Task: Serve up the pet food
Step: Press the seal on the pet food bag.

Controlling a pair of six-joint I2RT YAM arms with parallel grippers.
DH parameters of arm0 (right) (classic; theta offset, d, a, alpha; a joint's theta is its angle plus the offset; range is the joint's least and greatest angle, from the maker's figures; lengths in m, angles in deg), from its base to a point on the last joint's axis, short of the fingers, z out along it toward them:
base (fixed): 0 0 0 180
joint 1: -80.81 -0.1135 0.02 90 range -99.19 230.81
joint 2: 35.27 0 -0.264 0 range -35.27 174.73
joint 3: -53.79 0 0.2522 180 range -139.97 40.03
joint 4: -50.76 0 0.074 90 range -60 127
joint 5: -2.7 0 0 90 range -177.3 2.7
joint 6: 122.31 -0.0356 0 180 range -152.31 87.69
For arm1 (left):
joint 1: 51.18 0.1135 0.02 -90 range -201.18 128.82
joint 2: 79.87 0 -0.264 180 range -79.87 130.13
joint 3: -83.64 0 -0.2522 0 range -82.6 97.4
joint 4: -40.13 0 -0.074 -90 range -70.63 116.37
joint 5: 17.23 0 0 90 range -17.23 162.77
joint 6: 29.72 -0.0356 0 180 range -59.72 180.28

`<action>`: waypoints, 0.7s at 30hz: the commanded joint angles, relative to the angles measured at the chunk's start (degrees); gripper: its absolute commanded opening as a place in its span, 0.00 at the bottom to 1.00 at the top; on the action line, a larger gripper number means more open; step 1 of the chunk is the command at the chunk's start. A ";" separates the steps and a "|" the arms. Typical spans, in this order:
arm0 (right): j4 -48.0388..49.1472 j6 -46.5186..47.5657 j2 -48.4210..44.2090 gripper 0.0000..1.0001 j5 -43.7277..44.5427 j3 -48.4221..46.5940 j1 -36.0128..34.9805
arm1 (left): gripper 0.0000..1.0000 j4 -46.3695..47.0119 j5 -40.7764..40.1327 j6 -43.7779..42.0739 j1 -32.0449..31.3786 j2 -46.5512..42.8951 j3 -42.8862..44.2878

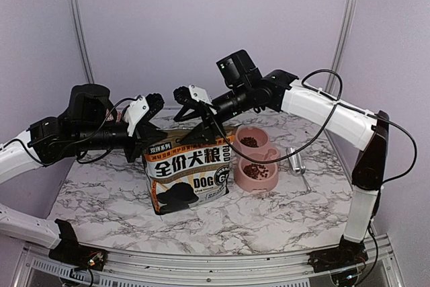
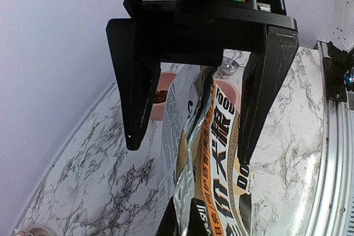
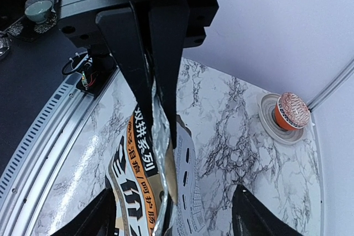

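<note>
The pet food bag [image 1: 188, 179], brown and black with a dog and "DOG" on it, stands upright mid-table with its foil-lined top [image 2: 191, 153] open. My left gripper [image 3: 161, 131] is shut on the bag's top edge, pinching one foil lip between its fingers. My right gripper [image 2: 188, 154] is open, its fingers [image 2: 133, 109] standing wide on either side of the bag's mouth without touching it. Dark kibble, the pet food [image 1: 249, 142], lies in both cups of a pink double bowl [image 1: 265, 183] just right of the bag.
A metal scoop [image 1: 295, 160] lies on the marble right of the bowl. A reddish mesh ball on a small dish [image 3: 291, 110] sits near the back wall on the left. The table's metal rail [image 2: 332, 153] runs along the near edge.
</note>
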 commanded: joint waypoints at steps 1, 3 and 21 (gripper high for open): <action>0.82 0.14 1.56 0.69 5.61 -2.46 -1.21 | 0.00 2.80 -1.08 2.45 0.10 -1.40 -0.24; -0.22 0.46 2.36 0.67 8.10 -3.84 -1.92 | 0.00 3.62 -1.08 2.71 0.11 -1.69 -0.98; -0.05 3.55 -0.77 0.00 20.91 -0.97 -2.39 | 0.00 5.51 -5.07 3.72 0.10 -3.69 -3.17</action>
